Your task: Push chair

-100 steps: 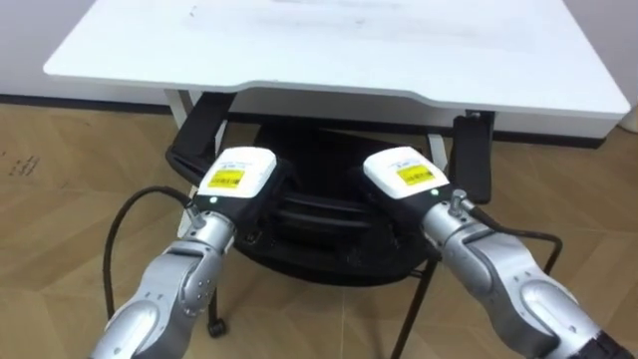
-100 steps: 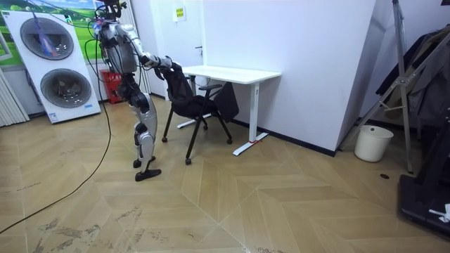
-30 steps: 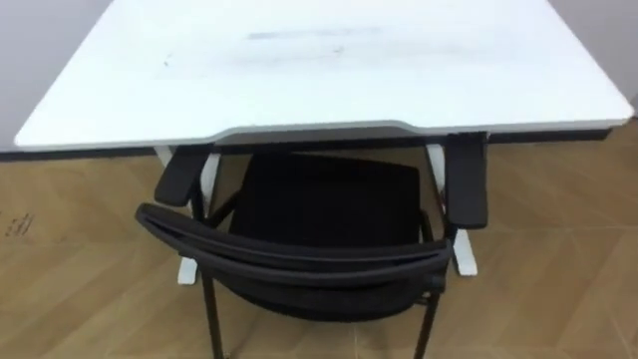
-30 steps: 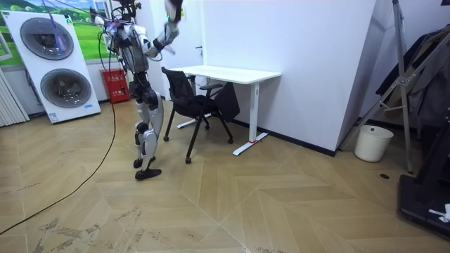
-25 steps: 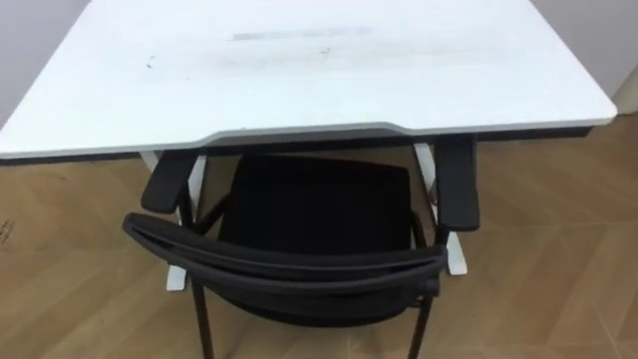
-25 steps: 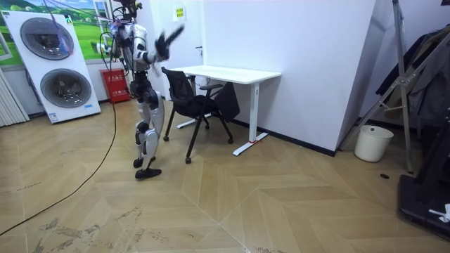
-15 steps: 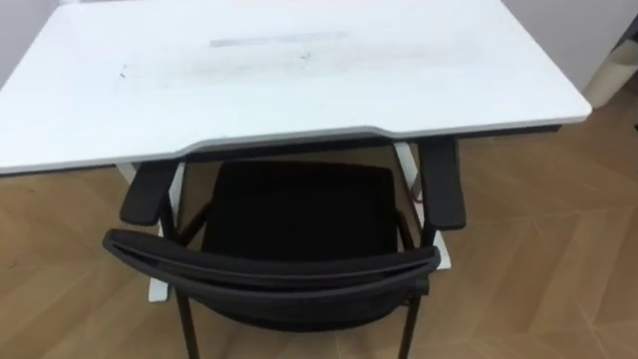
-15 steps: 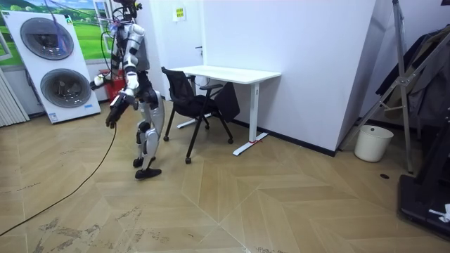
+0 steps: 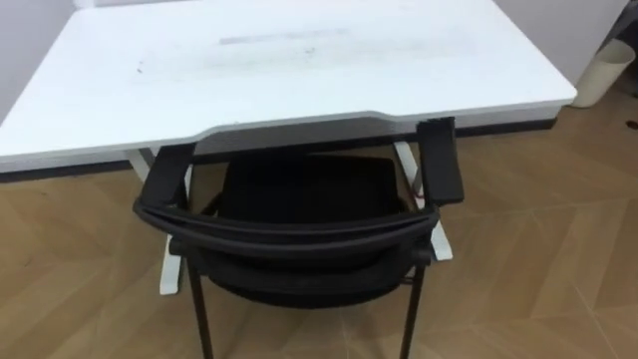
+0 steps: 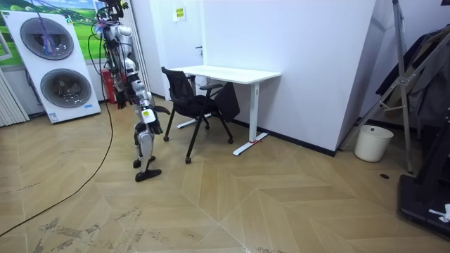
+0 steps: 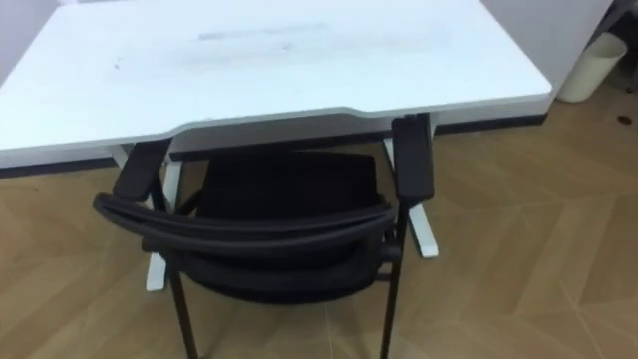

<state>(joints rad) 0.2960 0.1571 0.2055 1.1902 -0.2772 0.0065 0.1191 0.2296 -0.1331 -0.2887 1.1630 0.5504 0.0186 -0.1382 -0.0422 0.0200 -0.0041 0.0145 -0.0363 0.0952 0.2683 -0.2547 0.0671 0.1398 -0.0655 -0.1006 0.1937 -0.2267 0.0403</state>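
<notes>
The black chair (image 9: pixel 299 235) stands on the wooden floor (image 9: pixel 538 269) with its seat tucked partly beneath the front edge of the white desk (image 9: pixel 299 70). Both armrests reach up to that edge, and the curved backrest is the part nearest the robot. A few seconds ago both hands were pressed against that backrest; they have since come off it, and the chair now stands alone. The chair and desk sit a little differently in the eye views than half a second ago, which is the head camera's own shift. In the room view the robot stands upright just behind the chair, facing the desk, its arms lowered from the raised swing of a second ago. Its right hand (image 10: pixel 148 114) hangs by the thigh, well clear of the backrest, too small there to tell whether the fingers are apart or curled. A white bin (image 9: pixel 605 68) stands past the desk's far right corner.
</notes>
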